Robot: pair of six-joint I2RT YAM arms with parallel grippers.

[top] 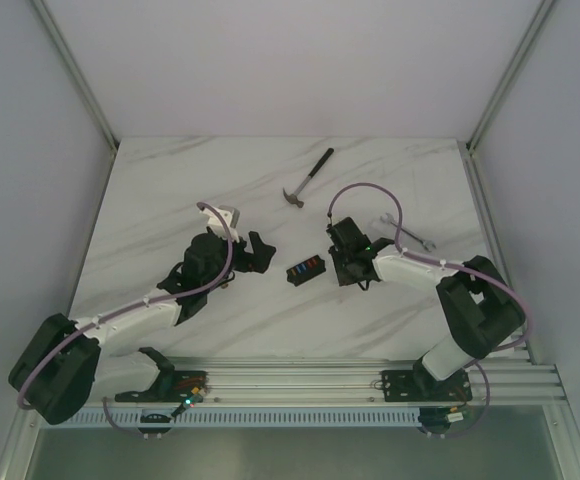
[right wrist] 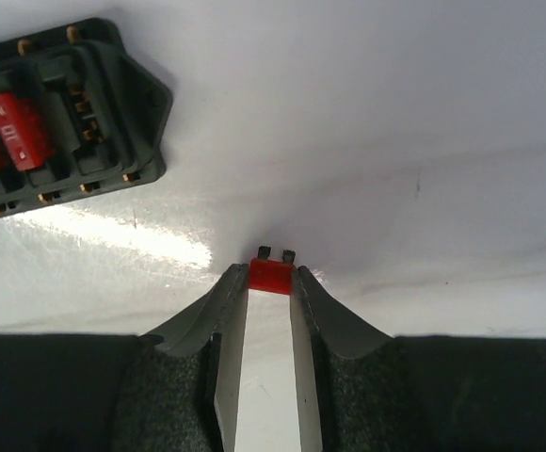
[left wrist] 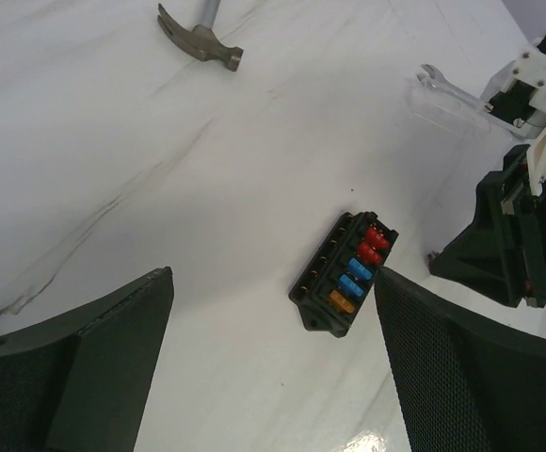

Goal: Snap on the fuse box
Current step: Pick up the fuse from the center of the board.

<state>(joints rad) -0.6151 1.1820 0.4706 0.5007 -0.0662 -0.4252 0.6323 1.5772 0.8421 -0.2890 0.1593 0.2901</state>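
One small red fuse (right wrist: 272, 273) sits pinched at the tips of my right gripper (right wrist: 271, 284), jaws nearly closed on it, low over the table (top: 170, 180). My left gripper (left wrist: 273, 279) hangs wide open, holding nothing, near the fuse box (left wrist: 342, 274), which lies flat between my two arms. I judge this is the fuse pick-up. Next I must carry the fuse to what looks like a vacant end slot, line up its blades and press down.
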